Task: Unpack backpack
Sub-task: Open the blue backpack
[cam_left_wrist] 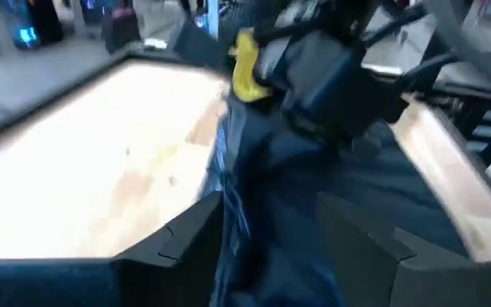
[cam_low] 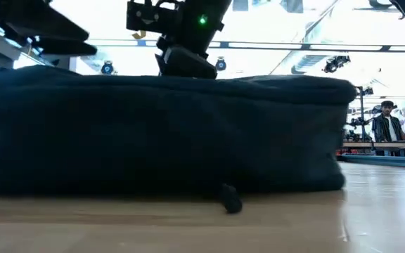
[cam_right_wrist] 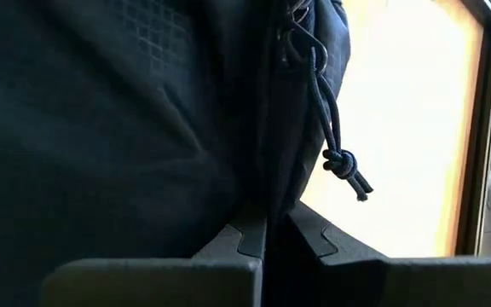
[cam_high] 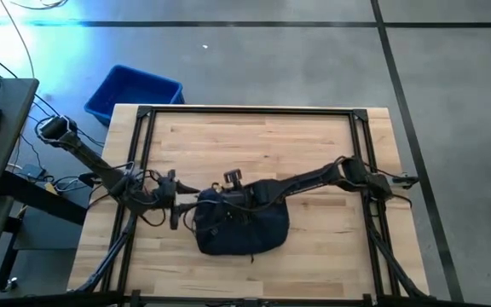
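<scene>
the backpack [cam_high: 244,227], dark navy and soft, lies flat on the wooden worktop [cam_high: 262,145] near its front edge, a little left of the middle. in the low view it fills most of the width as a long dark mound [cam_low: 167,133], with a small dark pull tab [cam_low: 229,199] resting on the wood at its foot. a knotted zipper cord [cam_right_wrist: 341,162] hangs off the bag's edge in the right wrist view.

the right pincer [cam_right_wrist: 267,230] is down on the bag's top near its rear left part, fingers pressed together with a fold of the backpack's fabric nipped between them; the right arm reaches in from the worktop's right side. the left pincer [cam_left_wrist: 271,230] sits just beside the bag's left edge, fingers partly open with the fabric running between them, though i cannot tell whether they touch it.

a bright blue bin [cam_high: 133,92] stands on the floor off the worktop's far left corner. a person [cam_low: 387,126] stands in the room beyond.
</scene>
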### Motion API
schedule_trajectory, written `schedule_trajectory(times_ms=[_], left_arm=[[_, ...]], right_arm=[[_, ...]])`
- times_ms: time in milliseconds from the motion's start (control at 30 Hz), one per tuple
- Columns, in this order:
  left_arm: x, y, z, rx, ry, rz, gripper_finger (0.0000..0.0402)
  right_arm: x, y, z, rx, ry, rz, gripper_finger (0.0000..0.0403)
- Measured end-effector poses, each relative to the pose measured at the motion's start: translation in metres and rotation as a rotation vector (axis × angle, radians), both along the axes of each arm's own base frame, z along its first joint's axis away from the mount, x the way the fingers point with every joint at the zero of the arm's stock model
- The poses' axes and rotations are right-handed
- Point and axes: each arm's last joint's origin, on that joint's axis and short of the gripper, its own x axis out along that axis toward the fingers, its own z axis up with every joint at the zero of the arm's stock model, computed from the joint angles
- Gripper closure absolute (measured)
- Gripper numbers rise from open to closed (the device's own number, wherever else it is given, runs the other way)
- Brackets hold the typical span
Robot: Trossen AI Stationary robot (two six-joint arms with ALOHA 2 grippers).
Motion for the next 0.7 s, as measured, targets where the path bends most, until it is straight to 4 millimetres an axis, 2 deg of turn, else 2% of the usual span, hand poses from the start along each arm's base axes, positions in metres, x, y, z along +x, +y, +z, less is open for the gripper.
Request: schedule_trajectory(times_ms=[200,333,467,600,700], left_arm=[[0.017,-0.009,-0.017,0.101,0.110,0.009,0.0221],[0.028,-0.017,-0.030,0.162,0.186,0.021,0.0206],[0.039,-0.026,-0.039,0.142,0.263,0.016,0.0194],[0.049,-0.035,-0.042,0.099,0.340,-0.033,0.0193],[0.050,-0.041,-0.035,0.101,0.426,-0.088,0.0195]], right_arm=[[-0.004,0.024,-0.015,-0.023,-0.076,0.011,0.0403],[-0.005,0.040,-0.014,0.000,-0.122,0.038,0.0403],[-0.007,0.050,-0.014,0.019,-0.141,0.031,0.0403],[-0.011,0.055,-0.015,0.018,-0.127,0.011,0.0403],[-0.014,0.053,-0.016,0.013,-0.112,-0.037,0.0403]])
